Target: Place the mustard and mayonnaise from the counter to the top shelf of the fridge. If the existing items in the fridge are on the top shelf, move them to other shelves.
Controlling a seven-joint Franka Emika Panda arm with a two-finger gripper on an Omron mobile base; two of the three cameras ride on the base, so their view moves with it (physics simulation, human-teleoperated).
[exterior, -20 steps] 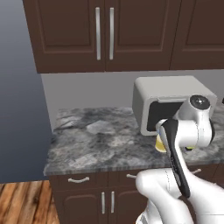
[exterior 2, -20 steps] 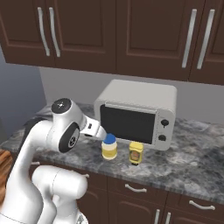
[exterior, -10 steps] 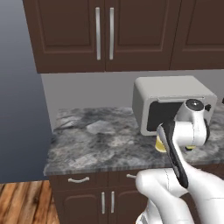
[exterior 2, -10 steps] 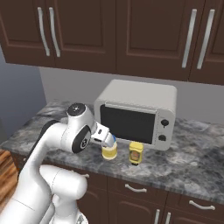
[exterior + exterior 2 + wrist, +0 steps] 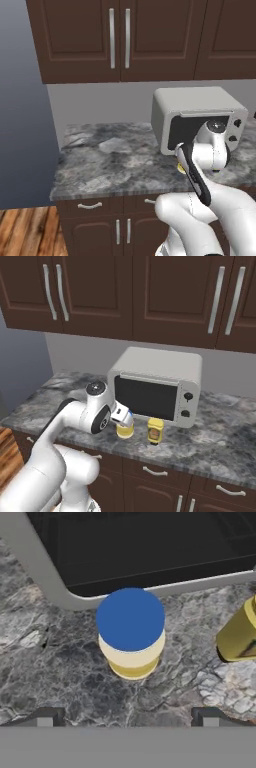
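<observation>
Since a second ago the arm has swung forward and down over the counter (image 5: 115,160), bringing its hand above the jars.

In the left base view, the arm's wrist hides most of what sits before the microwave (image 5: 197,120).

In the right base view, the gripper (image 5: 123,417) hangs just over the mayonnaise (image 5: 124,430), with the mustard (image 5: 155,431) just beside it.

In the hand view, the mayonnaise's blue lid (image 5: 130,619) lies between the spread, empty fingertips (image 5: 44,718). The step in hand is the mayonnaise pickup; next it likely needs a straight descent, then closing on the jar.
</observation>
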